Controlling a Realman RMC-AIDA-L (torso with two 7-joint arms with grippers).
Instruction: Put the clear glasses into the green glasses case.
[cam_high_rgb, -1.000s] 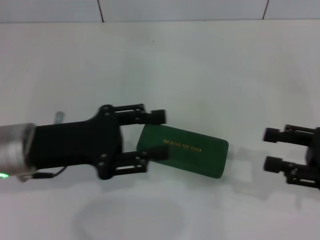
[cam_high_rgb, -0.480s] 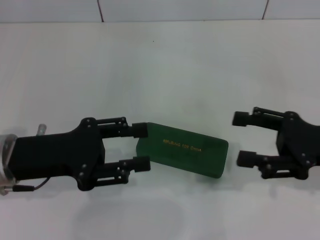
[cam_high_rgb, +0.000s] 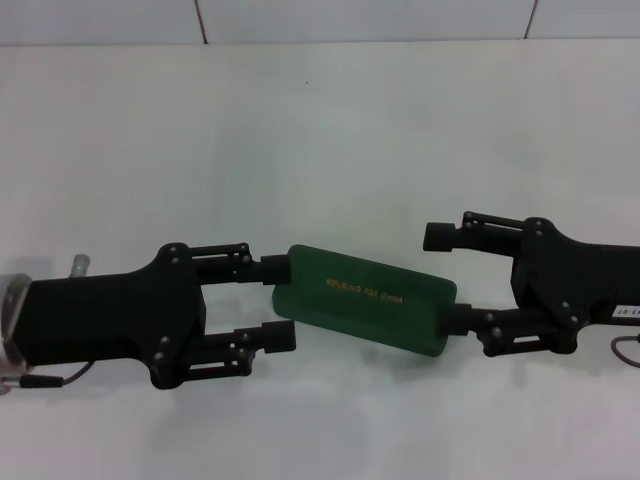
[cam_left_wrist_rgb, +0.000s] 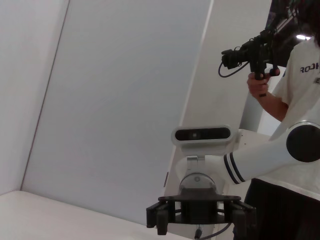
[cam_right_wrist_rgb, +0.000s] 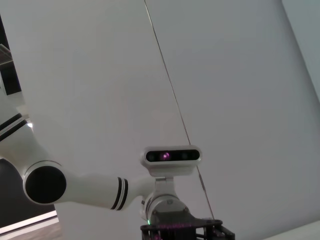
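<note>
The green glasses case (cam_high_rgb: 365, 300) lies shut on the white table, gold lettering up, slanting down to the right. My left gripper (cam_high_rgb: 278, 303) is open at the case's left end, one finger at the far corner and one at the near edge. At the right end my right gripper (cam_high_rgb: 446, 278) is open too, its near finger well above the case and its far finger beyond the far corner. The clear glasses are out of view. The left wrist view shows the right gripper (cam_left_wrist_rgb: 200, 217) facing it. The right wrist view shows the left gripper (cam_right_wrist_rgb: 182, 231).
The white table (cam_high_rgb: 330, 140) runs back to a tiled wall. The left wrist view shows a person (cam_left_wrist_rgb: 290, 85) holding a camera behind the robot's right wrist camera (cam_left_wrist_rgb: 201, 134).
My right gripper has moved left from the table's right edge up to the case's right end. The left gripper drew back and down, then settled at the left end. The case stays shut.
</note>
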